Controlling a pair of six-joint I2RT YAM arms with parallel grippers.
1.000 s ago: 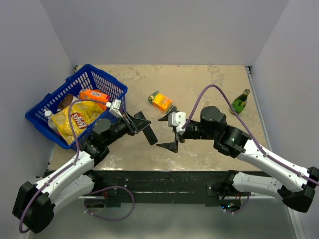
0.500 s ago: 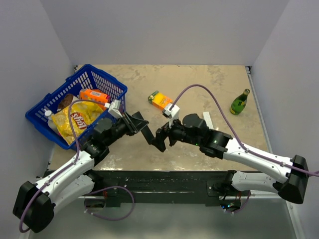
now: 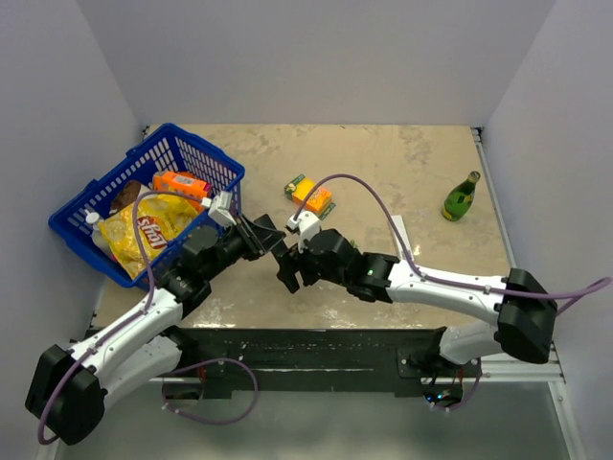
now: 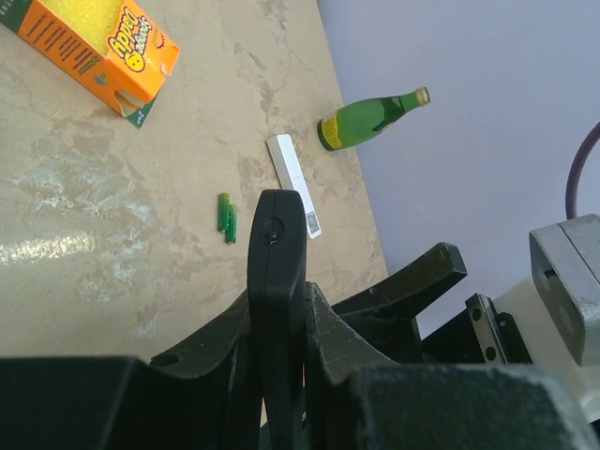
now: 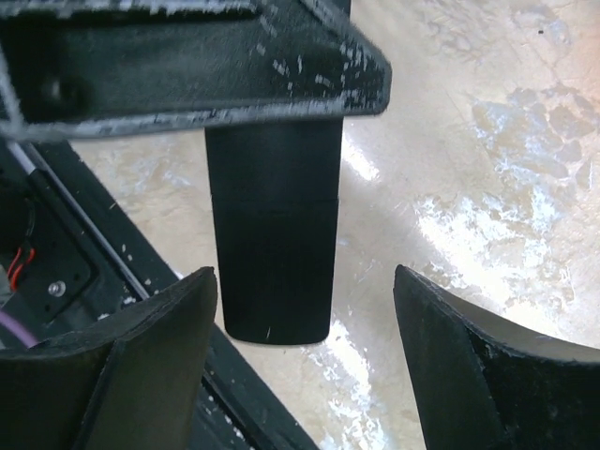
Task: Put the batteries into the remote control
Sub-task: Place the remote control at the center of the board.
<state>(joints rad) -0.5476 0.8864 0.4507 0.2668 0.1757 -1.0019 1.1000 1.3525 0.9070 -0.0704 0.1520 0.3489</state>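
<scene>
My left gripper (image 3: 268, 238) is shut on the black remote control (image 3: 281, 251) and holds it above the table, its free end pointing right. In the left wrist view the remote (image 4: 277, 281) stands edge-on between my fingers (image 4: 211, 342). My right gripper (image 3: 290, 271) is open, one jaw on each side of the remote's free end (image 5: 274, 253), without touching it. The two dark-green batteries (image 4: 226, 217) lie side by side on the table beyond the remote. They are partly hidden in the top view. The separate black cover does not show.
A white bar (image 4: 294, 185) lies near the batteries, also in the top view (image 3: 399, 233). A green bottle (image 3: 461, 196) lies at the right. An orange box (image 3: 311, 195) sits mid-table. A blue basket (image 3: 206, 149) with snacks stands at the left.
My right arm has swung left across the table, and its open jaws now flank the remote's free end. My left gripper has held the remote still.
</scene>
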